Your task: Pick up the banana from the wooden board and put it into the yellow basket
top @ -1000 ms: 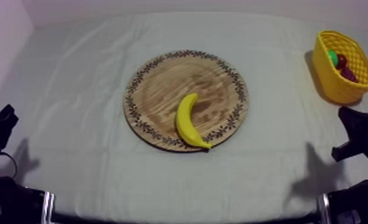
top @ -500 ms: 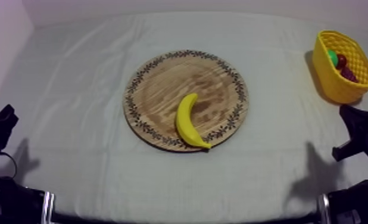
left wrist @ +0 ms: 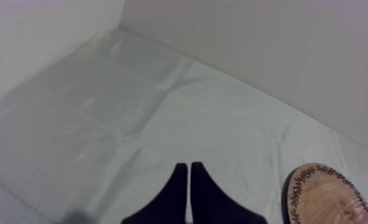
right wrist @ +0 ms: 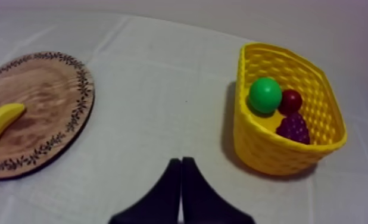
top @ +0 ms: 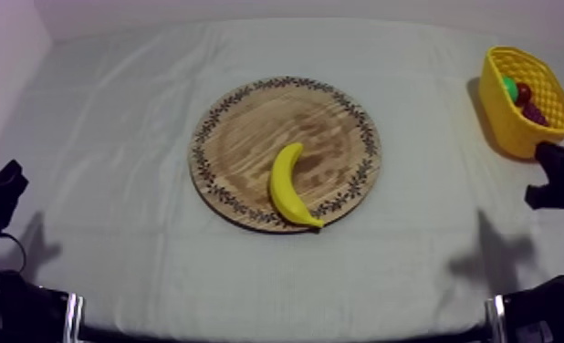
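Banana: untouched on wooden board
Right hand: pressed together, has risen beside yellow basket, approach likely starting
Left hand: pressed together, idle

- Light is soft, even and overhead; the cloth reads pale grey.
- A dark shadow falls from the yellow basket toward the wooden board.
- Faint shadows lie on the cloth at both near corners.

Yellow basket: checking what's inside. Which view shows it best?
Right wrist view: the yellow basket is near, showing a green fruit, a small red fruit and grapes inside. The top view has it far off at the right, contents partly hidden.
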